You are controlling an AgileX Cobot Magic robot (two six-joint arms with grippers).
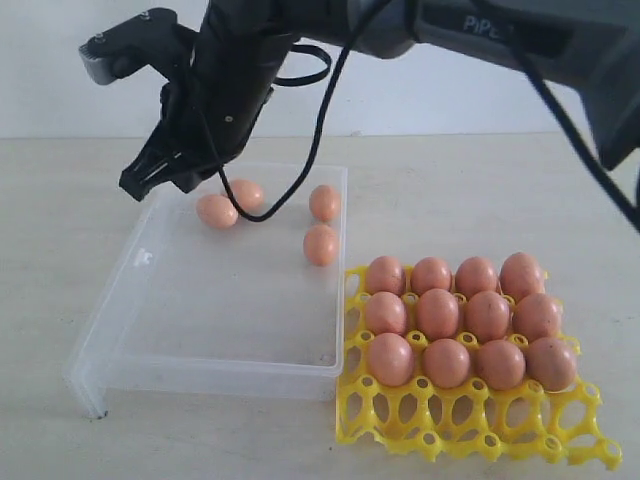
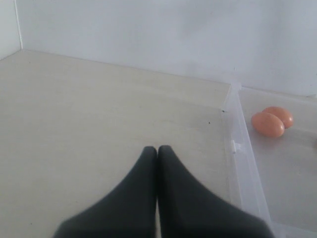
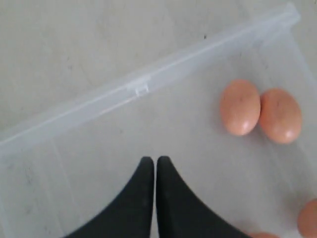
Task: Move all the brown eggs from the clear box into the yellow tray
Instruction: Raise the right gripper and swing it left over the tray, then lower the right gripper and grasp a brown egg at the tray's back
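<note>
Several brown eggs lie in the far half of the clear box (image 1: 200, 372): a touching pair (image 1: 217, 211) at the far left and two more (image 1: 321, 245) by the right wall. The yellow tray (image 1: 470, 425), right of the box, holds several brown eggs (image 1: 437, 313) in its back three rows; its front row of cups is bare. My right gripper (image 1: 160, 183) (image 3: 155, 159) has reached across and hangs shut and empty above the box's far-left corner, near the egg pair (image 3: 239, 107). My left gripper (image 2: 157, 148) is shut and empty over the bare table left of the box wall (image 2: 237, 148).
The right arm's black cable (image 1: 300, 170) loops down over the far part of the box. A small latch tab (image 3: 138, 88) sits on the box's left wall. The pale tabletop (image 1: 480, 190) meets a white wall behind.
</note>
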